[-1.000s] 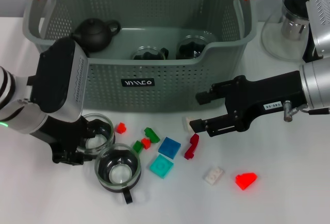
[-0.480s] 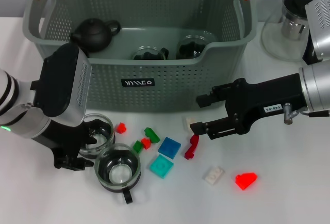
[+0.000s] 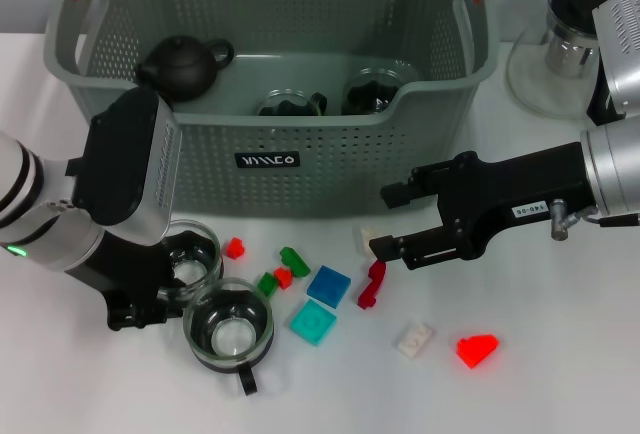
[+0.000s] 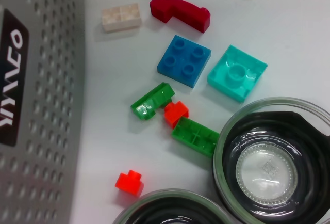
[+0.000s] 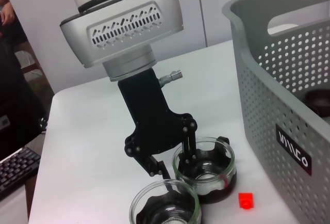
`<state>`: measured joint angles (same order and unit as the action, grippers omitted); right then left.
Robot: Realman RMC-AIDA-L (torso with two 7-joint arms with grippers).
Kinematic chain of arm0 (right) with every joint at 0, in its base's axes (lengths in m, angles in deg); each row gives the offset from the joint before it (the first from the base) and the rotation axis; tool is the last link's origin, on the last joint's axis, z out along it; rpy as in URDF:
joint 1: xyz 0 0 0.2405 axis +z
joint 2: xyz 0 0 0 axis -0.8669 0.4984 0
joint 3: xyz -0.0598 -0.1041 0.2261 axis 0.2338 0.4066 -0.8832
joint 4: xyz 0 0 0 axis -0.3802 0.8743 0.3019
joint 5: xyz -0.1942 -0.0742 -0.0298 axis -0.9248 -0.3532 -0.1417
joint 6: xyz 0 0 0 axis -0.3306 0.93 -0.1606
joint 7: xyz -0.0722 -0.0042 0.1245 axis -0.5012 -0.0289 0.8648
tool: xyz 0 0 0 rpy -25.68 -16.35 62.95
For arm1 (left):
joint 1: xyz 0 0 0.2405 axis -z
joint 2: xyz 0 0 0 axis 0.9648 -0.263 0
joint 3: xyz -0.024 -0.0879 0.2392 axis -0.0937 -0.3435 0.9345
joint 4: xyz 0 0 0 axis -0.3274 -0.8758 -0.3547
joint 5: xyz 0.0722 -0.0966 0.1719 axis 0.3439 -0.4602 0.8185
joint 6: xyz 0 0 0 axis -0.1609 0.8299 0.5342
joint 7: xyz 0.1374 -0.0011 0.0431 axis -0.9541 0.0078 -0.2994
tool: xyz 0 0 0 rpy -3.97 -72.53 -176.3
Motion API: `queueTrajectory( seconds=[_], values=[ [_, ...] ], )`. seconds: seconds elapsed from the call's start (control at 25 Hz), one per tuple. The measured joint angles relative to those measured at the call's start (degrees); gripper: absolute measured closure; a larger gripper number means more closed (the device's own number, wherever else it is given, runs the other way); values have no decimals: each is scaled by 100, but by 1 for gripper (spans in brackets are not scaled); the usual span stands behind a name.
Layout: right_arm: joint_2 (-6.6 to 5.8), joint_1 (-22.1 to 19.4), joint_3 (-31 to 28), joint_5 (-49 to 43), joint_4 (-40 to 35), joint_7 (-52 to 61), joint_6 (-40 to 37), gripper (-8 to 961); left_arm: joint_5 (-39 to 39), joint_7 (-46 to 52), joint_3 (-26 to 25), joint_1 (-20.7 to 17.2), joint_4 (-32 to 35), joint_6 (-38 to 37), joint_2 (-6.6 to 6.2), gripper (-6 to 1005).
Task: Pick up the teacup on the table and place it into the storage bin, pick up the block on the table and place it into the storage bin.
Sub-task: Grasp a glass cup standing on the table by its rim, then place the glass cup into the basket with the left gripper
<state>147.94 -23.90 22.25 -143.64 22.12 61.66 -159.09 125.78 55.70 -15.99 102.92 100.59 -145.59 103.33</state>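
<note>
Two teacups [image 3: 190,254] [image 3: 229,328] on counter [image 3: 560,374]; my left fingers [image 5: 175,146] straddle one rim; my right fingers [image 3: 385,219] apart over ten blocks [image 3: 328,285].

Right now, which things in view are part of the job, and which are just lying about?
Job:
- grey-green perforated storage bin
- two glass teacups on the table
- scattered plastic blocks, e.g. blue square, teal square
- left gripper at the teacups; right gripper

Lying about:
- glass teapot beside the bin

The left hand [image 3: 170,272] is hemmed by two glass teacups [image 3: 190,254], touching; scattered blocks [image 3: 328,286] crowd the table [image 3: 560,374] between the hands; the storage bin [image 3: 270,159] walls the far side; its top is open.
</note>
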Motion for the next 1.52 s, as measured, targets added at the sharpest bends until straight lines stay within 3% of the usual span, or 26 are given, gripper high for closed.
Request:
queueTrajectory(
  seconds=[0.08,0.28,0.52,0.76,1.0,1.2,1.4,1.52],
  values=[
    [0,0,0,3,0,6,0,195,1,35,-14,14,-19,-11,-1,593],
    [-2,0,-7,15,0,7,0,195,4,120,-44,28,-59,18,-8,800],
    [-9,0,-15,14,0,7,0,195,4,121,-171,39,-42,12,-10,914],
    [-9,1,-18,8,0,6,-1,196,-25,127,-486,41,125,-260,-17,955],
    [-18,-4,-17,-5,0,6,-13,195,-83,131,-1228,50,455,-987,4,954],
    [-33,-6,-17,-9,0,6,-49,195,-437,150,-2239,91,671,-1657,-30,954],
    [-35,-9,-17,-9,6,-1,-67,196,-1118,314,-3557,313,657,-2568,-272,954],
    [-36,-9,-13,-12,64,-30,-124,196,-1751,653,-3878,286,601,-2711,-450,954]
  ],
)
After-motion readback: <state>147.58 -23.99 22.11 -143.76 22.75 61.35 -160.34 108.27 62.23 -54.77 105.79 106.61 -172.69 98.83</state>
